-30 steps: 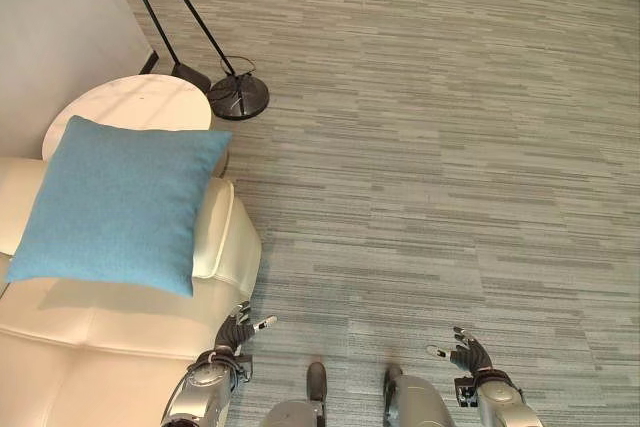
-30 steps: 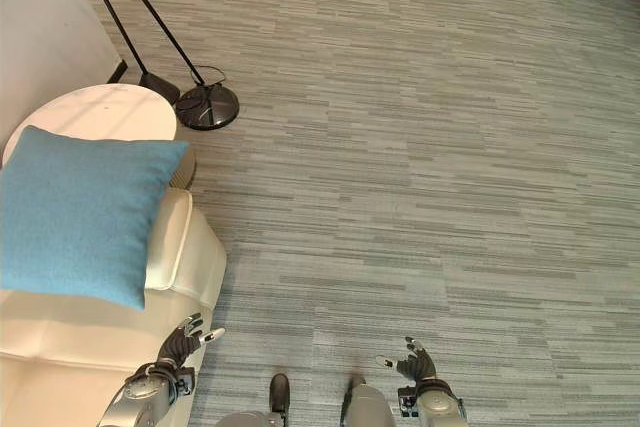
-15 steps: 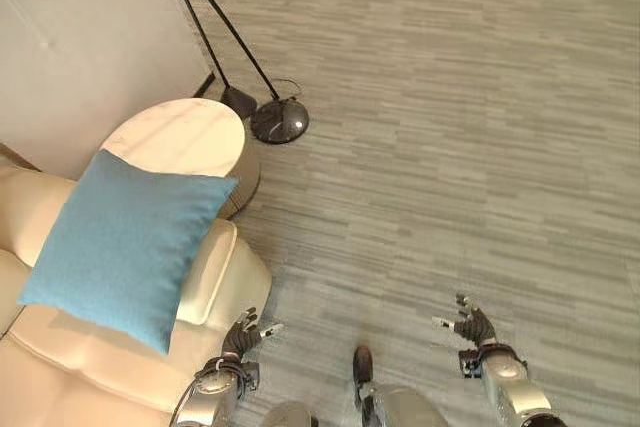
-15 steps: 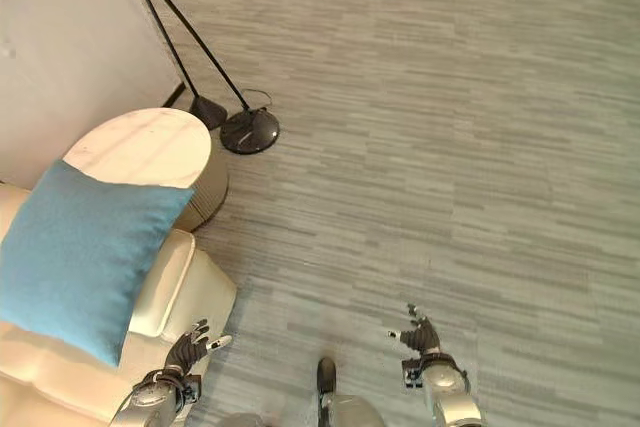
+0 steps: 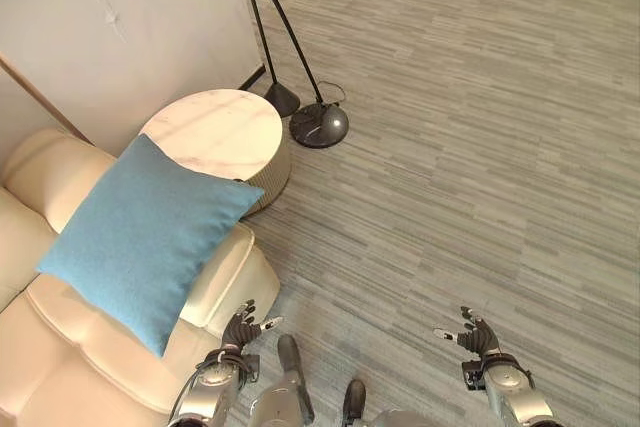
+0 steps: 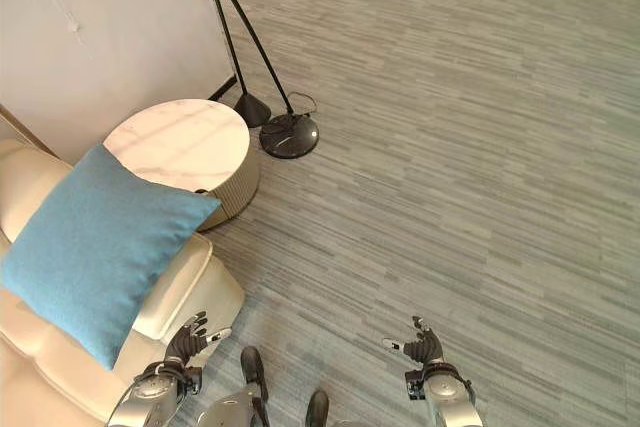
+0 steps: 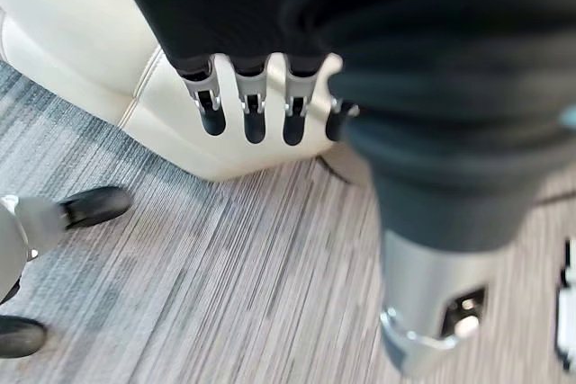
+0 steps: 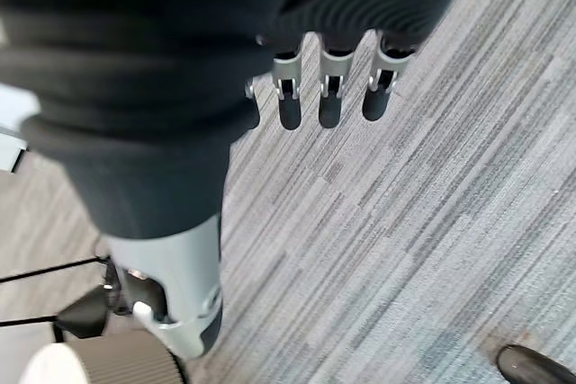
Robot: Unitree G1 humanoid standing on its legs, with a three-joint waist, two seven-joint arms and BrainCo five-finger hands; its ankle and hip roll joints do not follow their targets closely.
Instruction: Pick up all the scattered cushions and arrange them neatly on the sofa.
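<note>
Both hands hang low with fingers spread and relaxed, holding nothing: left hand [image 5: 238, 331] just off the front corner of the sofa [image 5: 60, 347], right hand [image 5: 478, 339] over the carpet [image 5: 480, 147], well apart from it. One blue cushion [image 5: 145, 237] leans tilted on the sofa's armrest end, its upper corner overlapping the edge of the round marble table [image 5: 215, 132]. Beyond the table, two black lamp bases [image 5: 320, 125] stand on the carpet near the wall [image 5: 120, 17], their poles slanting up
</note>
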